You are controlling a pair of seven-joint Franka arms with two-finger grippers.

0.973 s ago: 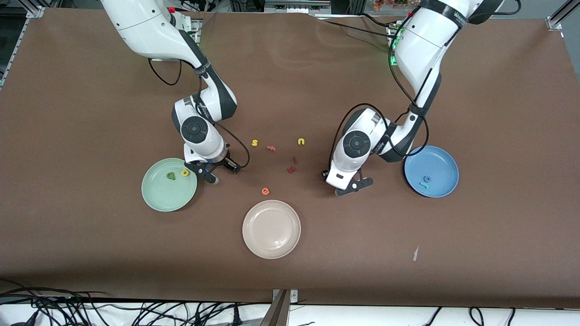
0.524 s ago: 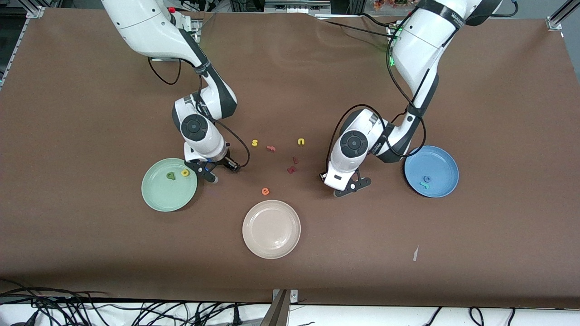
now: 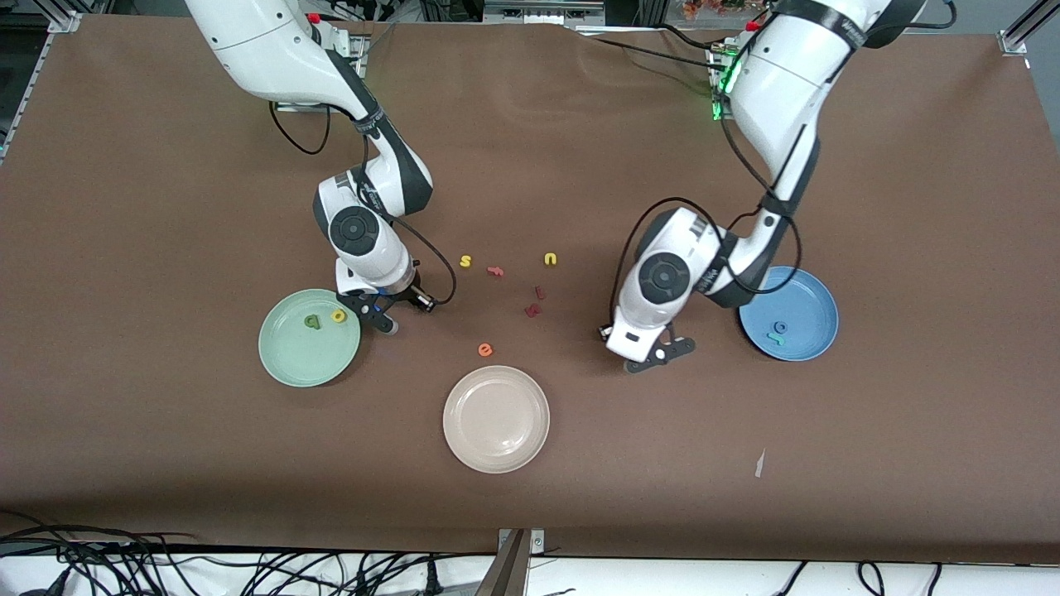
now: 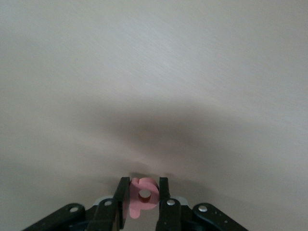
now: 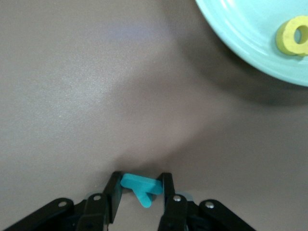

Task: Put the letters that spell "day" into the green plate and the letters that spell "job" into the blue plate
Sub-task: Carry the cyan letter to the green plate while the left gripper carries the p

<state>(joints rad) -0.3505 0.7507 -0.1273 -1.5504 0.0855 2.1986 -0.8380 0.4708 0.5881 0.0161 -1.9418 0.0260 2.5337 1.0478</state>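
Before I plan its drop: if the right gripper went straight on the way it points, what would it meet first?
Probably only brown tablecloth. The right gripper holds the teal "y", and the green plate lies off to one side.

both arms wear glossy white shells with dark grey joints and round black caps at the wrists. thin black cables loop along them. the left gripper point(image 3: 660, 356) and right gripper point(image 3: 383, 319) have black fingers with silver screws.

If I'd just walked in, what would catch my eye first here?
Probably the two white arms, each pinching a tiny foam letter. The right gripper holds a teal "y" just beside the green plate, and the left gripper holds a pink letter low over the brown table, partway toward the blue plate.
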